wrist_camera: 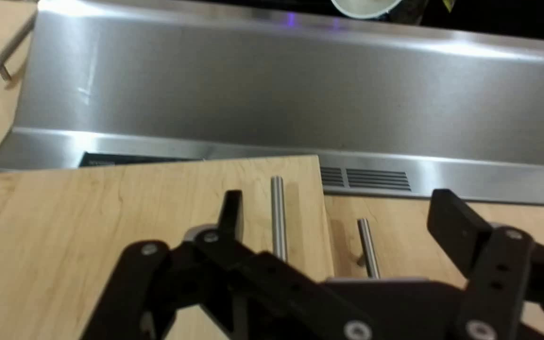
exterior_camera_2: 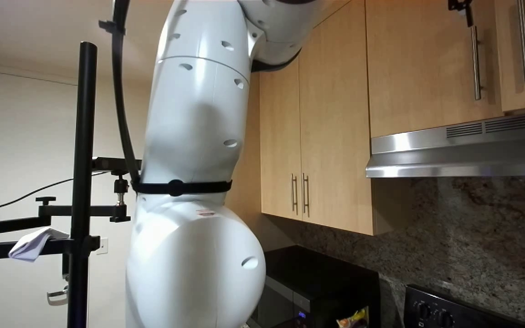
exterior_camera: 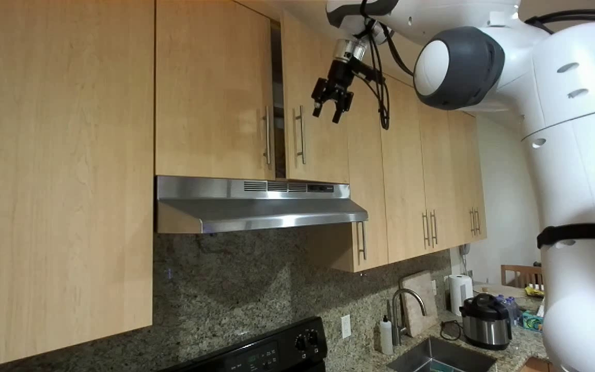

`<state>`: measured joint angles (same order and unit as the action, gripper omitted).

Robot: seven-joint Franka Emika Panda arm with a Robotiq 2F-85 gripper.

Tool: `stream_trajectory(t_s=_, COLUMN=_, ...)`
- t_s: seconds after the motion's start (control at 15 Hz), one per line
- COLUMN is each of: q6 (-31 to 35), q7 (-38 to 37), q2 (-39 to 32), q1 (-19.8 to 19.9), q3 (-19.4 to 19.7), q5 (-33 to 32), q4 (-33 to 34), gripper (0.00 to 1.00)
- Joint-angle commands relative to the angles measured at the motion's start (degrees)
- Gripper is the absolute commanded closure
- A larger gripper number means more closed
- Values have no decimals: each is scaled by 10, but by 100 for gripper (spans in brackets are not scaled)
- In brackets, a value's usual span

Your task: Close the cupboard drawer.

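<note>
The cupboard door is a light-maple door (exterior_camera: pixel 323 150) above the range hood, standing slightly ajar with a narrow dark gap at its handle edge. Its slim silver handle (exterior_camera: pixel 301 134) is vertical. The door also shows in the wrist view (wrist_camera: pixel 111 222), its edge standing proud of the neighbouring door, and partly at the right edge in an exterior view (exterior_camera_2: pixel 517 93). Its white inner face is hidden. My gripper (exterior_camera: pixel 327 114) is open and empty, pointing down in front of the door. In the wrist view, the open fingers (wrist_camera: pixel 338 208) stand either side of both handles, apparently not gripping them.
The neighbouring maple door (exterior_camera: pixel 215 93) looks shut; its handle (exterior_camera: pixel 267 135) is beside the gap. The steel range hood (exterior_camera: pixel 261 206) juts out below both doors. Longer cabinet doors (exterior_camera: pixel 403 170) stand to the side. Below are a stove (exterior_camera: pixel 256 351), sink (exterior_camera: pixel 444 356) and faucet (exterior_camera: pixel 406 294).
</note>
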<state>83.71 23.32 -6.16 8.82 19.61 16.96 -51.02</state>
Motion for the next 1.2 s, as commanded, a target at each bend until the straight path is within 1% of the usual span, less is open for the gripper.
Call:
stream_trajectory(t_s=0.0, q6=-18, q7=-11, q2=37, q1=-10, q3=4, q5=-75, q4=-88, gripper=0)
stream_trajectory(t_s=0.07, q6=-19, q7=-24, q2=41, q1=-16, q3=1, q5=-99, q4=-112, gripper=0)
stream_trajectory(t_s=0.2, q6=-21, q7=-45, q2=56, q1=-19, q3=-2, q5=-126, q4=-161, gripper=0)
stream_trajectory(t_s=0.47, q6=-18, q7=-108, q2=89, q1=-28, q3=-6, q5=-144, q4=-260, gripper=0)
stream_trajectory(t_s=0.6, q6=-18, q7=-104, q2=126, q1=-12, q3=8, q5=-139, q4=-318, gripper=0)
stream_trajectory(t_s=0.87, q6=-23, q7=-114, q2=180, q1=5, q3=25, q5=-151, q4=-401, gripper=0)
stream_trajectory(t_s=0.93, q6=-29, q7=-112, q2=190, q1=31, q3=13, q5=-149, q4=-413, gripper=0)
stream_trajectory(t_s=1.13, q6=-28, q7=-104, q2=220, q1=48, q3=13, q5=-163, q4=-458, gripper=0)
